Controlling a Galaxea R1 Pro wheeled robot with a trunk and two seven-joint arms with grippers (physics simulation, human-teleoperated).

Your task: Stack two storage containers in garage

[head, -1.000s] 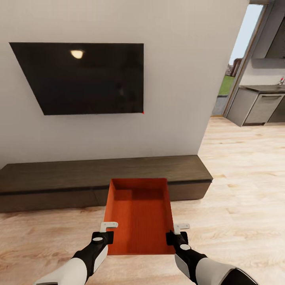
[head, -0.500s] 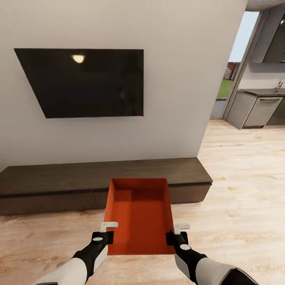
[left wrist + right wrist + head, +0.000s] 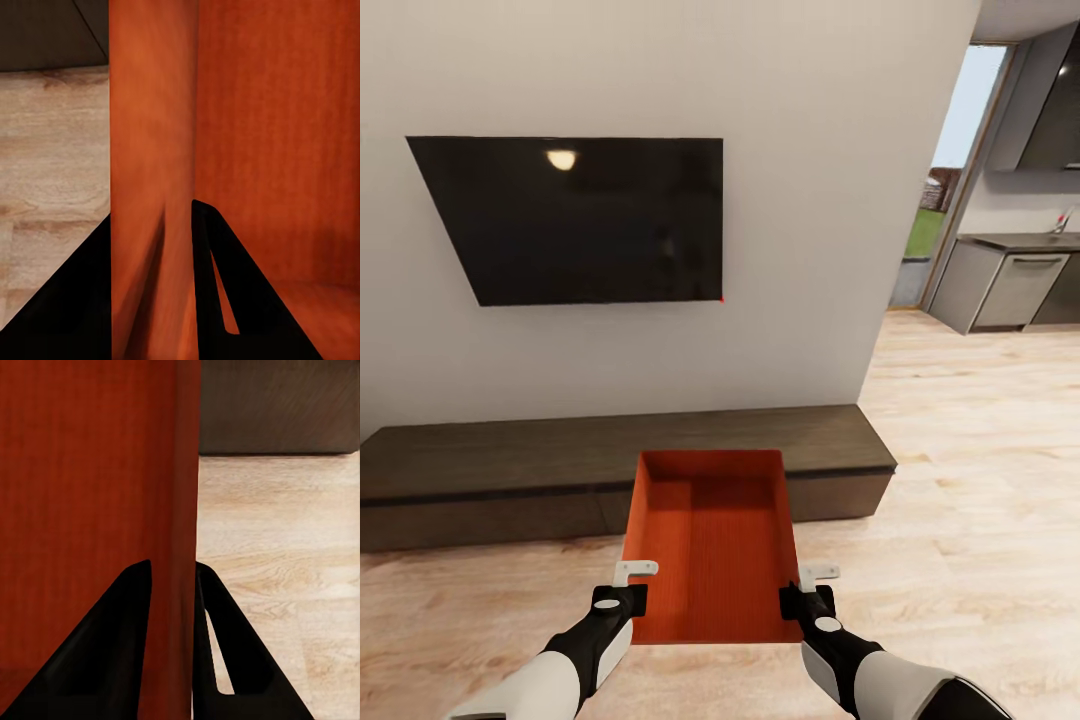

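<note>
Left gripper (image 3: 622, 592) and right gripper (image 3: 806, 596) each clamped on a side wall of one storage container (image 3: 710, 545), carried in front of the robot in the living room.

In each wrist view the dark fingers (image 3: 225, 292) straddle an orange-red wall, one inside and one outside; the container sits level between the arms, empty, above the wood plank floor (image 3: 980, 470); beyond it lie the low dark cabinet (image 3: 510, 460), the wall TV (image 3: 580, 220) and, to the right, the kitchen opening (image 3: 1010, 270); across the last second the TV sinks in the head view and the cabinet recedes while the container holds its place, so the camera moves, not the load; transport appears under way, the garage not yet visible.
</note>
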